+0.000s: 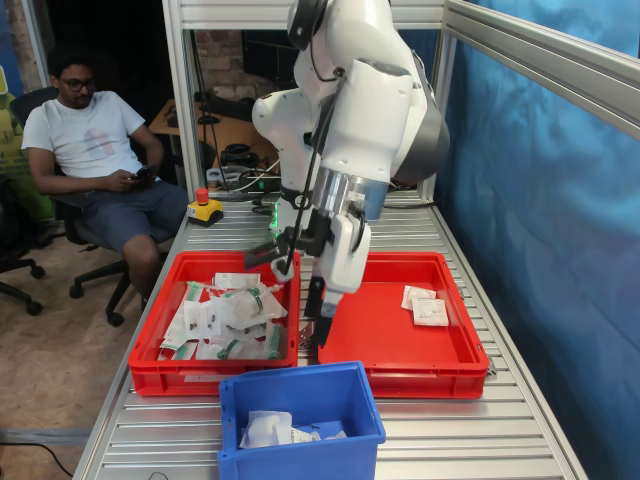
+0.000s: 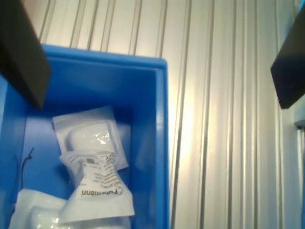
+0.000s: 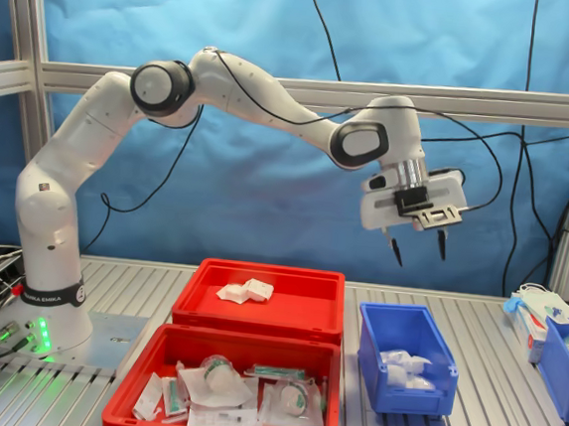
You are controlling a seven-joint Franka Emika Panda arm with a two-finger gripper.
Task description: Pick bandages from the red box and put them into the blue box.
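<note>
We find the gripper (image 3: 419, 251) high above the blue box (image 3: 446, 378) in the second exterior view, its two fingers spread apart with nothing between them. We judge the step in hand to be the gap between a drop and the next pick: several white packets (image 3: 398, 367) already lie in the blue box, and two bandages (image 3: 245, 291) remain in the red box (image 3: 300, 321), near its far wall.

In the second exterior view the bandages lie at about eight o'clock from the gripper and well apart from it. The next move, as we read it, calls for a swing across to that tray, a descent over the two packets with the fingers open, and a closing on one flat packet only (they lie touching, so taking one cleanly may be fiddly).

The wrist view shows what the others cannot: a printed packet (image 2: 100, 183) lying over another in the blue box, and the box's corner (image 2: 162, 64) below the camera, with ribbed table (image 2: 224, 119) beside it. We see both dark fingers (image 2: 21, 52) at the picture's edges.

The first exterior view alone shows a seated man (image 1: 90, 150) with a phone behind the table, and the second red tray (image 1: 160, 375) of green-marked clear packs (image 1: 235, 315), which sits at nine o'clock from the bandages' tray in that view.
</note>
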